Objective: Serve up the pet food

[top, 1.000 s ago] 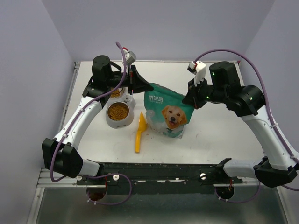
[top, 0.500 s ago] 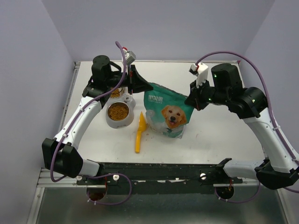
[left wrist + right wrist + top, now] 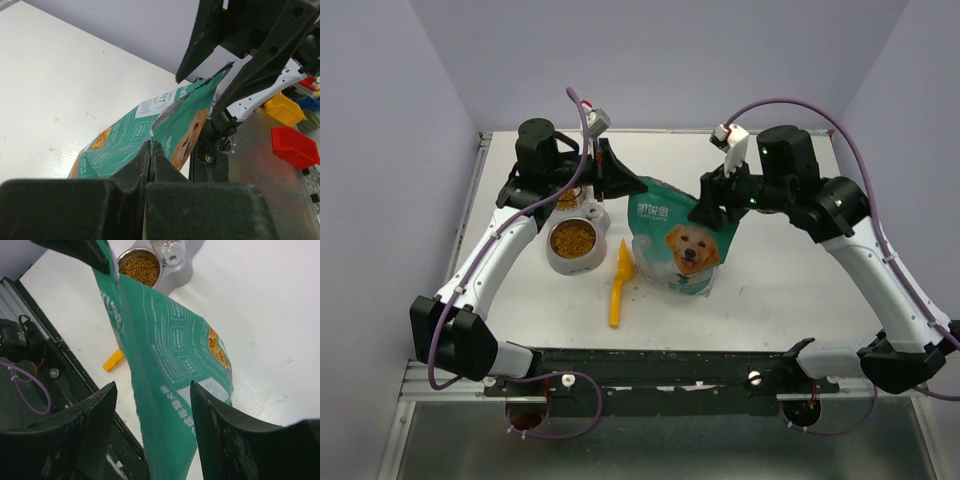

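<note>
The pet food (image 3: 573, 239) is a heap of brown kibble filling the metal bowl of a grey feeder (image 3: 556, 262), seen also in the right wrist view as pet food (image 3: 141, 267). The teal dog-picture bag (image 3: 675, 237) stands upright right of the bowl. My left gripper (image 3: 622, 181) is shut on the bag's torn top left corner; the left wrist view shows the bag (image 3: 125, 145) pinched in the left gripper (image 3: 151, 150). My right gripper (image 3: 706, 211) is open, and in its wrist view the right gripper (image 3: 152, 395) straddles the upper edge of the bag (image 3: 170, 365) without touching.
A yellow scoop (image 3: 618, 284) lies on the table in front of the bowl, with a few spilled pellets (image 3: 642, 290) beside it. A clear bottle (image 3: 167, 250) stands on the feeder. The black front rail (image 3: 670, 365) runs along the near edge.
My right gripper has opened and moved left from beside the bag, so its fingers now straddle the bag's top edge. The left gripper and bag have stayed put.
</note>
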### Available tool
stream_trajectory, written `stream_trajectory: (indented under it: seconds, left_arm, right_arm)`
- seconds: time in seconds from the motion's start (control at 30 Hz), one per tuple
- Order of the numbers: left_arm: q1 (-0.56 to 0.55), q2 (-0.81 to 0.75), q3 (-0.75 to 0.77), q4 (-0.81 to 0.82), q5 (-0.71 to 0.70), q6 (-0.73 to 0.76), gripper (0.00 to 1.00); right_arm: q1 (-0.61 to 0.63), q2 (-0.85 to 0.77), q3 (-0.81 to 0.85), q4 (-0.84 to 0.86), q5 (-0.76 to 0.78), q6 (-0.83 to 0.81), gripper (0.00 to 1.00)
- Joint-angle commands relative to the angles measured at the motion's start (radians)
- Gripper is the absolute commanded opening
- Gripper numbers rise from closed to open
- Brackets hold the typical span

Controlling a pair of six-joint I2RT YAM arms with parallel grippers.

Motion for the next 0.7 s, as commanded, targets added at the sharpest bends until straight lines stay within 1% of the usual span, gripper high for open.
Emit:
stream_trajectory:
  seconds: [0.0,0.07,0.13,0.23,0.33,0.4,0.43,0.47,0.5,0.53,0.57,0.6,0.67]
  left_arm:
    - [0.019,-0.029,-0.001,0.073,-0.036,-0.019,0.0]
    - [0.017,-0.033,-0.012,0.09,-0.041,-0.031,0.0]
    - [0.017,-0.038,-0.014,0.093,-0.055,-0.036,0.0]
    - [0.009,-0.045,-0.018,0.089,-0.072,-0.037,0.0]
    - [0.008,-0.044,-0.023,0.087,-0.084,-0.04,0.0]
    - [0.008,-0.044,-0.021,0.073,-0.09,-0.03,0.0]
    - [0.008,-0.042,-0.015,0.06,-0.093,-0.02,0.0]
    - [0.008,-0.041,-0.011,0.053,-0.095,-0.014,0.0]
    - [0.008,-0.041,-0.008,0.049,-0.093,-0.011,0.0]
    - [0.008,-0.038,-0.006,0.047,-0.093,-0.007,0.0]
    - [0.008,-0.038,-0.003,0.047,-0.092,-0.007,0.0]
    - [0.008,-0.038,-0.003,0.044,-0.092,-0.008,0.0]
    - [0.008,-0.038,-0.003,0.047,-0.095,-0.005,0.0]
  right_arm:
    - [0.031,0.077,0.058,0.093,0.012,-0.002,0.67]
    - [0.046,0.107,0.085,0.085,0.076,-0.014,0.65]
    - [0.088,0.138,0.122,0.06,0.183,-0.017,0.61]
    - [0.198,0.181,0.17,0.007,0.389,-0.086,0.58]
    - [0.284,0.198,0.179,-0.013,0.539,-0.125,0.49]
    - [0.293,0.186,0.168,0.0,0.605,-0.132,0.43]
    - [0.295,0.177,0.162,0.011,0.641,-0.138,0.38]
    - [0.293,0.164,0.151,0.02,0.668,-0.146,0.36]
    - [0.295,0.151,0.142,0.028,0.675,-0.161,0.32]
    - [0.295,0.144,0.133,0.033,0.691,-0.177,0.23]
    - [0.295,0.141,0.13,0.033,0.707,-0.191,0.1]
    - [0.296,0.141,0.128,0.03,0.731,-0.206,0.0]
    - [0.303,0.143,0.122,0.021,0.753,-0.249,0.0]
